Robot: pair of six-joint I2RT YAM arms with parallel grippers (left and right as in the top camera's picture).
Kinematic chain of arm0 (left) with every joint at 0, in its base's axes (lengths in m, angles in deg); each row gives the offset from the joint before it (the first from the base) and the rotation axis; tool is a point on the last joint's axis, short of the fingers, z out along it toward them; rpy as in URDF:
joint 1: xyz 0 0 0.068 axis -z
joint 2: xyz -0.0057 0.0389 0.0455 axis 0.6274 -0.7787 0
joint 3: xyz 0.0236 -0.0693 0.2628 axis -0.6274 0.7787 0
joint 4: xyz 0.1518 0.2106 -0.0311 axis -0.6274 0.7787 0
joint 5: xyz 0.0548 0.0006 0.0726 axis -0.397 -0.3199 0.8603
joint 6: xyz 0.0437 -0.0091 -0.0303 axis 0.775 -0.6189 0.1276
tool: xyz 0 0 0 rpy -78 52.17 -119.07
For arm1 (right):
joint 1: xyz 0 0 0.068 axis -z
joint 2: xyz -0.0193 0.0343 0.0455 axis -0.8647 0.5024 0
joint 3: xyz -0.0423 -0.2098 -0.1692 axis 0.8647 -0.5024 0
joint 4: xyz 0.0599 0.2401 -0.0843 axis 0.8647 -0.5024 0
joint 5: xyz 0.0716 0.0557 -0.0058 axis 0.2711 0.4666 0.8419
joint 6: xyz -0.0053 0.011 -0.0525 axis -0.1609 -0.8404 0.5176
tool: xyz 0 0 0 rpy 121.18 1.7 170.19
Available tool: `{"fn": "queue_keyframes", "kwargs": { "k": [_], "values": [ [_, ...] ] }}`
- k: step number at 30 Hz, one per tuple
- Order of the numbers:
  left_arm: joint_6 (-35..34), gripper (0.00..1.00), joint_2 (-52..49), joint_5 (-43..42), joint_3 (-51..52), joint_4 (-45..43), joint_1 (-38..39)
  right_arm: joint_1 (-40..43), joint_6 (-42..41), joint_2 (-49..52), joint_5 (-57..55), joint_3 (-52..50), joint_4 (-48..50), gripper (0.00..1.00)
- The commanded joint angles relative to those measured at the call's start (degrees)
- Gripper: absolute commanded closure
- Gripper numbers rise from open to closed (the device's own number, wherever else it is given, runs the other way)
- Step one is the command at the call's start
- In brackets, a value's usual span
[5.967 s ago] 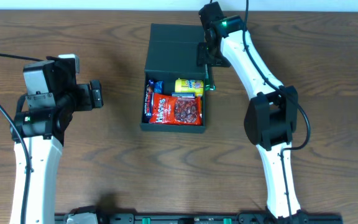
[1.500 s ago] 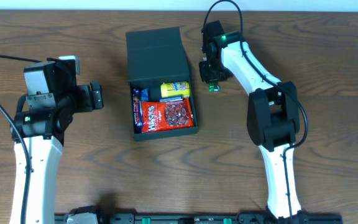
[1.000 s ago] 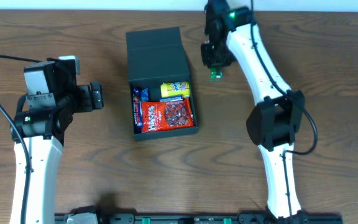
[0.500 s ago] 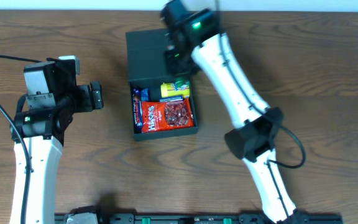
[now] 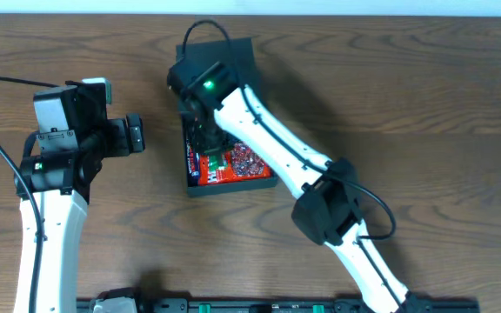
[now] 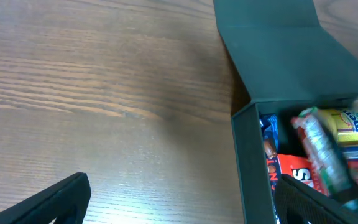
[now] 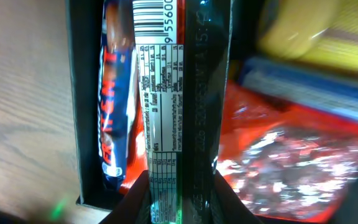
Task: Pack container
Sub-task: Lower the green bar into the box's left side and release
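The container (image 5: 230, 187), a dark teal-black box with its flap lid (image 5: 240, 54) open at the back, sits mid-table. It holds a red packet (image 5: 252, 165), a blue-and-red bar (image 7: 113, 93) and a yellow packet (image 7: 312, 28). My right gripper (image 5: 208, 143) hangs over the box's left half, shut on a long dark green snack packet (image 7: 180, 93) with a barcode and label. My left gripper (image 5: 136, 134) is open and empty, left of the box. In the left wrist view its fingers (image 6: 179, 202) frame the box's left wall (image 6: 248, 162).
Bare wooden table (image 5: 442, 104) lies all round the box. My right arm (image 5: 277, 143) stretches diagonally across the box from the front right and hides most of its contents from above.
My right arm has swung from the right of the box leftwards, across the lid, and now holds the green packet over the box's left half. The left arm and the box have stayed still in the last second.
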Motion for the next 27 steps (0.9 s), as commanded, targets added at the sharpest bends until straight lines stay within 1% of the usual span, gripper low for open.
{"fn": "queue_keyframes", "kwargs": {
  "k": [1, 7, 14, 17, 21, 22, 23, 24, 25, 26, 27],
  "values": [
    [-0.4, 0.05, 0.5, 0.6, -1.6, 0.1, -0.2, -1.2, -3.2, 0.0, 1.4, -2.2, 0.8, 0.92],
    [-0.4, 0.05, 0.5, 0.6, -1.6, 0.2, -0.2, -2.1, -4.9, 0.0, 1.5, -4.3, 2.7, 0.91],
    [-0.4, 0.05, 0.5, 0.6, -1.6, 0.4, -0.2, -2.1, -6.2, 0.0, 0.4, -4.5, 5.4, 0.90],
    [-0.4, 0.05, 0.5, 0.6, -1.6, 0.4, -0.2, -2.1, -7.6, 0.0, -1.2, -4.5, 5.4, 0.91],
    [-0.4, 0.05, 0.5, 0.6, -1.6, 0.4, -0.2, -2.1, -7.6, 0.0, -1.5, -4.6, 5.4, 0.89],
    [-0.4, 0.05, 0.5, 0.6, -1.6, 0.4, -0.2, -2.1, -7.6, 0.0, -1.5, -4.6, 5.4, 0.87],
    [-0.4, 0.04, 0.5, 0.6, -1.6, 0.4, -0.2, -2.1, -7.6, 0.0, -1.5, -4.6, 5.5, 0.75],
    [-0.4, 0.05, 0.5, 0.6, -1.6, 0.4, -0.2, -2.1, -7.6, 0.0, -1.5, -4.6, 5.4, 0.59],
    [-0.4, 0.05, 0.5, 0.6, -1.6, 0.4, -0.2, -2.1, -7.6, 0.0, -1.4, -4.6, 5.4, 0.46],
    [-0.4, 0.05, 0.5, 0.6, -1.6, 0.4, -0.2, -2.1, -7.6, 0.0, -1.5, -4.6, 5.4, 0.39],
    [-0.4, 0.05, 0.5, 0.6, -1.6, 0.4, -0.2, -2.1, -7.5, 0.0, -1.5, -4.6, 5.4, 0.36]
  ]
}}
